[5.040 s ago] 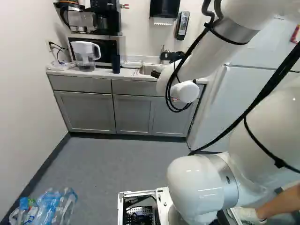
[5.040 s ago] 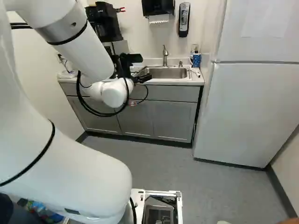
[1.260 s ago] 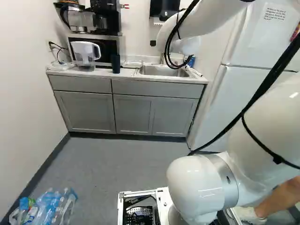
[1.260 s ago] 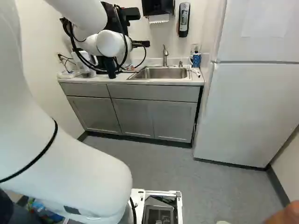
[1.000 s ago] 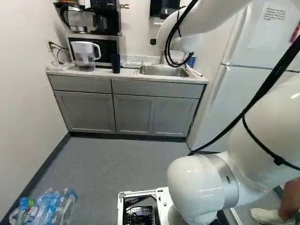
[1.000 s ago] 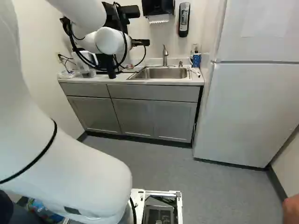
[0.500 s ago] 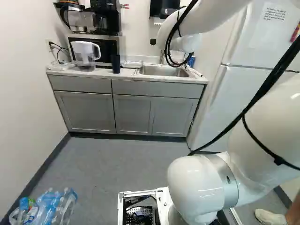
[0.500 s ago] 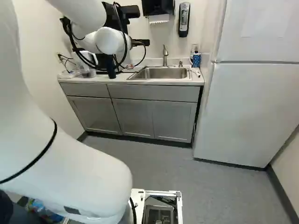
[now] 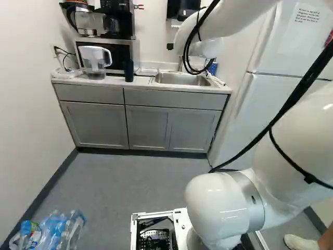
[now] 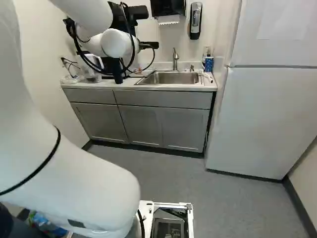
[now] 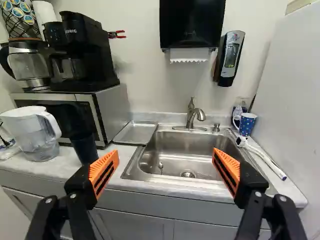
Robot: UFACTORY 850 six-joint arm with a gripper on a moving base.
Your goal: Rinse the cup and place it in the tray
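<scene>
Cup: two candidates, task does not say which. (a) Dark cup, upper left of the left base view, upright on the bench, right of the clear pitcher. (b) Blue patterned mug, upper right of the right base view, in the corner by the fridge, white brush just beside it.

Handling (judged): (a) looks light, smooth, no handle visible; take it round the middle of the wall from two sides, light squeeze, slippery once wet. Material uncertain; tall, so a knock could tip it. (b) likely ceramic: stiff, heavier, chippable; grip across the body, clear of the handle. Either may hold liquid; keep upright until over the sink.

Gripper: fingers wide apart, nothing between the pads; aimed toward the sink.

Outward: metal tray between (a) and the sink, flat on the bench; faucet behind the basin.

Status: neither candidate in the tray. Likely step: reach and grasp, then rinse.
</scene>
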